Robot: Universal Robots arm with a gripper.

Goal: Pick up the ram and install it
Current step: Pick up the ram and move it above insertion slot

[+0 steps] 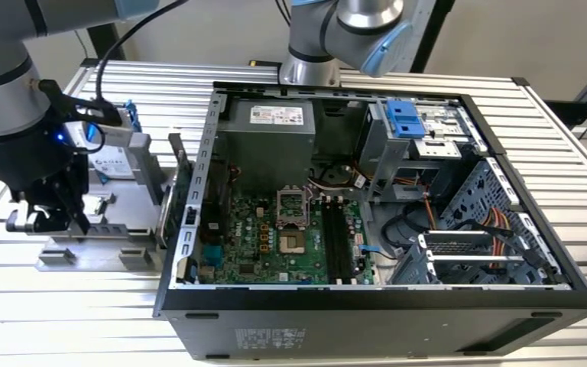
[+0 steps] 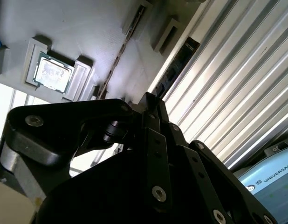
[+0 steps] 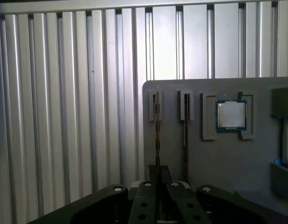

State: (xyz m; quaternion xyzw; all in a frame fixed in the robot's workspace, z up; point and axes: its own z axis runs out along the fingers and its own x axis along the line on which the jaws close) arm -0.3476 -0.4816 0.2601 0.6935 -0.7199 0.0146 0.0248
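In the second wrist view the hand [image 3: 158,171] pinches the ram [image 3: 157,135], lifted clear of its holder slot [image 3: 150,106].

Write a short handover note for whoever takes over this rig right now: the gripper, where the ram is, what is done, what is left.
The gripper is low over the grey tray beside the computer case, holding the ram.
Ram: in the gripper, above the empty slot nearest the tray's edge; a second stick stands in the next slot.
Done: ram is gripped and lifted out.
Left: ram not yet installed in the memory slots.
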